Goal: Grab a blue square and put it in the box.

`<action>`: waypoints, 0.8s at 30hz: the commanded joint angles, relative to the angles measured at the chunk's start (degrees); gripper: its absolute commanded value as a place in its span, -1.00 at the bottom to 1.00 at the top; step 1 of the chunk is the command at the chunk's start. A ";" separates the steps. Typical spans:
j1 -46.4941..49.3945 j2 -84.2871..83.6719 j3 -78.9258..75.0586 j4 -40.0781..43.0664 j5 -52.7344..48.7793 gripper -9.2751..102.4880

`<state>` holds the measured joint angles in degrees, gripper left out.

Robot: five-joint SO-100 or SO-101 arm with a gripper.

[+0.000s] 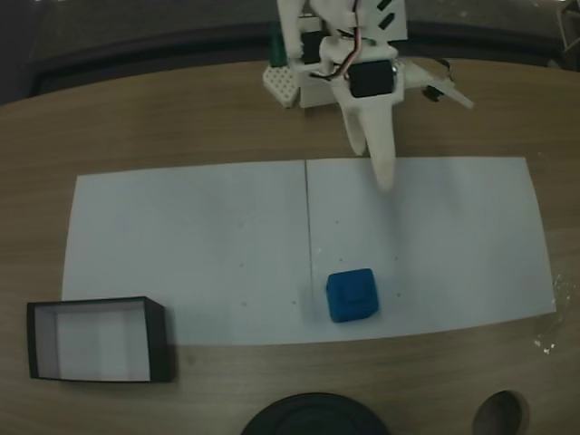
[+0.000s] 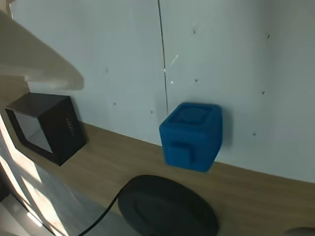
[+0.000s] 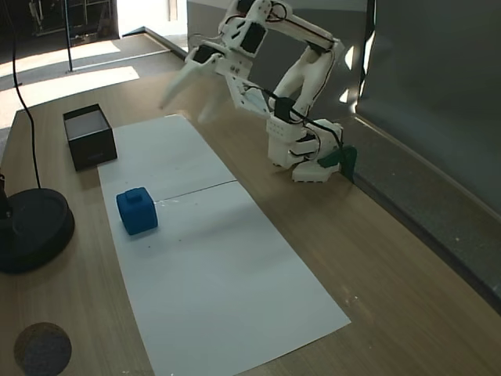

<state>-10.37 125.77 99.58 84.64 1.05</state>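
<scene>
Gripper (image 3: 190, 98) up in the air over the far part of the paper (image 1: 181, 236), fingers part open, holding nothing. Cube (image 1: 352, 294) sits on the paper near its front edge, just right of the seam in a fixed view, bare paper all around it. Box (image 1: 98, 338) on bare table off the paper's front left corner, well apart from the cube. Dark round base (image 3: 31, 227) near the cube, off the paper.

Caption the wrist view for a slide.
Blue square on white paper's edge, black box left, dark round base below.
</scene>
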 commanded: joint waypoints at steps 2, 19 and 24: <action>0.35 -17.23 -17.84 5.80 0.62 -0.23; 2.29 -55.46 -45.97 10.28 0.26 -0.22; 2.29 -62.23 -50.54 10.28 0.26 -0.22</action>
<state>-8.53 63.46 53.44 94.92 1.05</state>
